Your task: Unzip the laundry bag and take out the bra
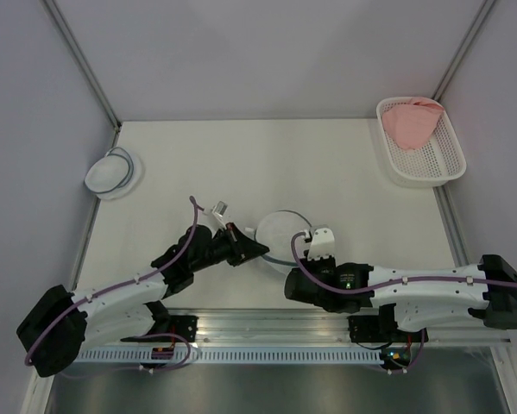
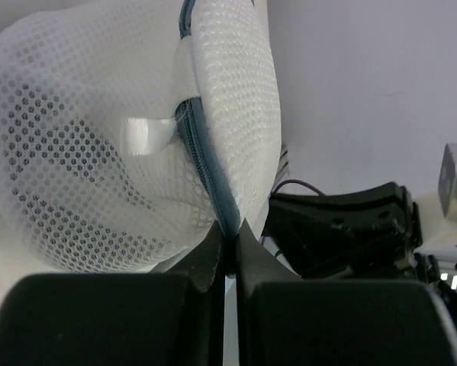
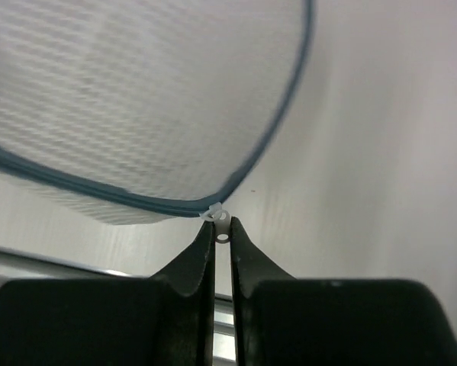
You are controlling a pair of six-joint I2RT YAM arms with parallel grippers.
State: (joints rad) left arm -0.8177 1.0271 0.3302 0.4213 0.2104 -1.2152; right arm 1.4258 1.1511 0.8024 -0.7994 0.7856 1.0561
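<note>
Two jaw pairs closed at the laundry bag point(image 2: 98, 152): my left gripper point(image 2: 228, 245) pinches its zipper rim point(image 2: 201, 156); my right gripper point(image 3: 222, 229) pinches the white zipper pull point(image 3: 216, 216).

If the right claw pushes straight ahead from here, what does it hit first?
The laundry bag: the right claw pinches the white zipper pull at its tips, and the bag's grey-blue rim and mesh probably lie just beyond.
</note>
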